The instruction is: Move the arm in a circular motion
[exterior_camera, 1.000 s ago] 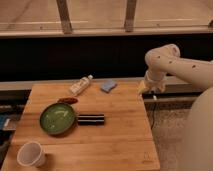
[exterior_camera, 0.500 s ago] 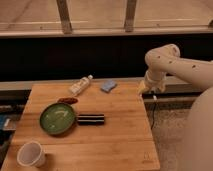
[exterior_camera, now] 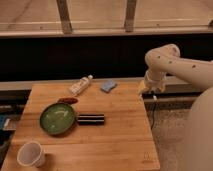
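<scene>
At table edge, arm jaws downward

arm: cream-white, thick rounded segments, elbow bent downward
gripper: yellowish-tan tip, by the surface's far right corner

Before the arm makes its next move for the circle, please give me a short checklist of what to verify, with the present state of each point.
1. Gripper located: ok. The gripper hangs at the end of the arm, by the far right corner of the wooden table.
2. Gripper carries nothing: cannot tell.
3. Nearest item is apart: ok. The blue sponge lies clear of the gripper, toward the table's middle.
4. Height of the gripper above the table edge: cannot tell from one view.
5. Other items are away from the gripper: ok. The white tube, green plate and white cup sit farther off.
</scene>
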### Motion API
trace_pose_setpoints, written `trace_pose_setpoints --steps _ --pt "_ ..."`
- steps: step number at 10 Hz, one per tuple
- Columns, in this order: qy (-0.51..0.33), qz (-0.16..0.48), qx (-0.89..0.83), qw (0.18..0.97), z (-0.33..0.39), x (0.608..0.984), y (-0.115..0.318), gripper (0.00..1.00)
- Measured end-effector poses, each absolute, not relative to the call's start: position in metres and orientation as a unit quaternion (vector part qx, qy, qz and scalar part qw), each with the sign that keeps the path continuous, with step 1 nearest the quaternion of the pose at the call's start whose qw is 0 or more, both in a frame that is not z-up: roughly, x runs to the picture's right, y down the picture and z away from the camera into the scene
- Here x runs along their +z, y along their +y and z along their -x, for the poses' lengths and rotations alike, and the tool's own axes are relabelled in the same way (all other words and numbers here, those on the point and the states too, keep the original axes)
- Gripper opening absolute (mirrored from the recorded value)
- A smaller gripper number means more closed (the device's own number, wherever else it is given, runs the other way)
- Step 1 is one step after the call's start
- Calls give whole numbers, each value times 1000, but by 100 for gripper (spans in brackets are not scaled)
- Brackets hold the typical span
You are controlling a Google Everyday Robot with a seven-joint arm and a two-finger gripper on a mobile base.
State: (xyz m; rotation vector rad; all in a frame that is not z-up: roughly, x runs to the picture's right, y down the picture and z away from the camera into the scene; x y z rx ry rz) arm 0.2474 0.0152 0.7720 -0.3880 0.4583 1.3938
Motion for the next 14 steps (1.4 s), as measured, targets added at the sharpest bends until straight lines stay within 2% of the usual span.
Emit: trace_pose_setpoints --steps 3,6,10,12,14 --pt "202 176 638 722 -250 772 9 74" --pt "190 179 636 726 -255 790 -22 74" --pt "162 192 607 754 -192 828 -72 74" --pt "150 202 579 775 -152 829 -73 74" --pt "139 214 535 806 -115 813 -53 74"
